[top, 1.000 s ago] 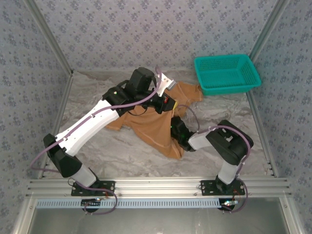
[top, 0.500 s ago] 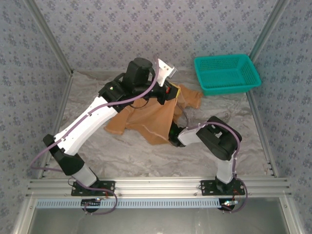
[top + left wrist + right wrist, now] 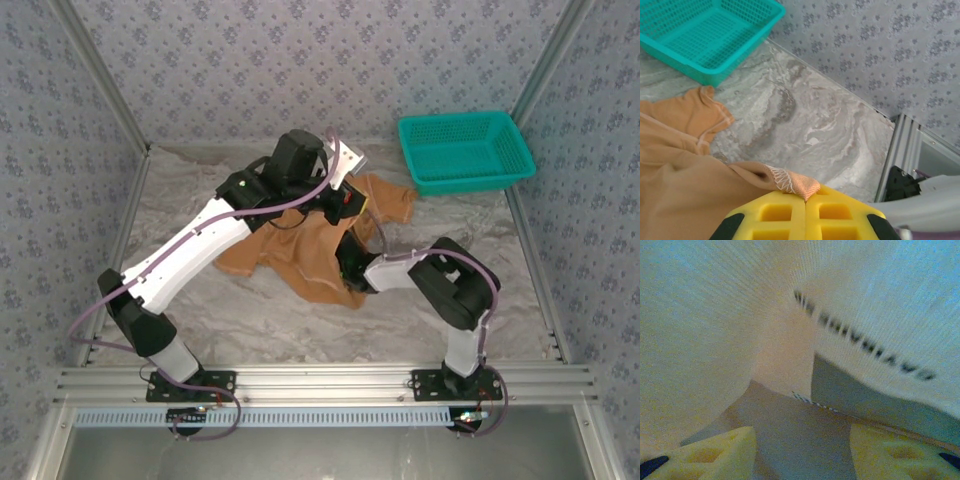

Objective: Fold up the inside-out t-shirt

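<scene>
The inside-out t-shirt [image 3: 305,255] is orange-tan and is partly lifted. The left end effector [image 3: 350,200] holds it by a pinch of cloth. In the left wrist view the two yellow fingers [image 3: 775,215] of this end effector [image 3: 805,202] are pressed together, and a small fold of the shirt [image 3: 690,190] with a light stitched edge comes out between their tips. From this grip the cloth falls down and to the left of the end effector. One sleeve there lies flat on the grey marbled surface [image 3: 230,310].

The right end effector [image 3: 348,272] is low, at the near edge of the hanging cloth, below the left one in the top view. In the right wrist view its yellow fingers [image 3: 715,450] stand wide apart and hold nothing. The shirt [image 3: 715,315] hangs just in front of them, with a hem of dark stitches.

Beyond the left end effector and to its right, the other sleeve [image 3: 690,115] lies spread on the surface [image 3: 805,120]. Past it stands a teal mesh basket [image 3: 465,150]. The sleeve ends just beside the near corner of the basket [image 3: 705,35]; I cannot tell if they touch. Inside the basket the mesh floor shows from wall to wall.
</scene>
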Available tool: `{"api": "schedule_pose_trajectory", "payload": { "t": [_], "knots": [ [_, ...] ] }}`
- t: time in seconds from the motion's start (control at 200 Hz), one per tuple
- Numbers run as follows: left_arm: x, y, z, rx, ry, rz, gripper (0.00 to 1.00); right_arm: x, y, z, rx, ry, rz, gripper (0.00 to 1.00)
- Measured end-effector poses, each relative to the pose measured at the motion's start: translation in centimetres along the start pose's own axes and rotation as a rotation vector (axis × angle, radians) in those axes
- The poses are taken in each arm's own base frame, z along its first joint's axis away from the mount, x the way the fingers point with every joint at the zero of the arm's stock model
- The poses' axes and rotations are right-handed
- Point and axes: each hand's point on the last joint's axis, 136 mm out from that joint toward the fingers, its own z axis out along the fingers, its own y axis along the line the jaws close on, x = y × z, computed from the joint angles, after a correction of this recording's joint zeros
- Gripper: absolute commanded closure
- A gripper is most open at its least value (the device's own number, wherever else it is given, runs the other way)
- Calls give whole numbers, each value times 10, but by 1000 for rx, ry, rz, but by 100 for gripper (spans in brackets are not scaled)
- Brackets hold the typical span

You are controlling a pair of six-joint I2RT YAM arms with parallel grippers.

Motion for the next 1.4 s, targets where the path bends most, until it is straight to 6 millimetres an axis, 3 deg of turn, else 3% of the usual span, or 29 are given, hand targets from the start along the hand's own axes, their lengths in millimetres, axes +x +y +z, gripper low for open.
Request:
{"api": "schedule_pose_trajectory", "payload": {
  "t": [0.195,0.405,0.58,0.735,0.874,1.084,1.279,1.399],
  "knots": [
    [10,-4,5,40,28,-10,100,12,-6,22,22,55,22,51],
    [11,-6,4,52,30,1,100,25,-24,24,59,100,90,51],
    [29,-2,5,40,65,12,100,36,-50,24,99,126,132,50],
    [39,-9,10,82,88,4,100,39,-48,26,98,136,148,48],
    [27,-37,8,170,57,42,100,33,-45,37,99,131,165,46],
    [-17,-72,-14,288,-64,100,100,27,-48,47,108,140,191,42],
    [-30,-84,-26,325,-109,125,100,24,-57,53,128,161,217,34],
    [-30,-83,-26,323,-109,124,100,22,-63,57,149,173,244,22]
  ]
}}
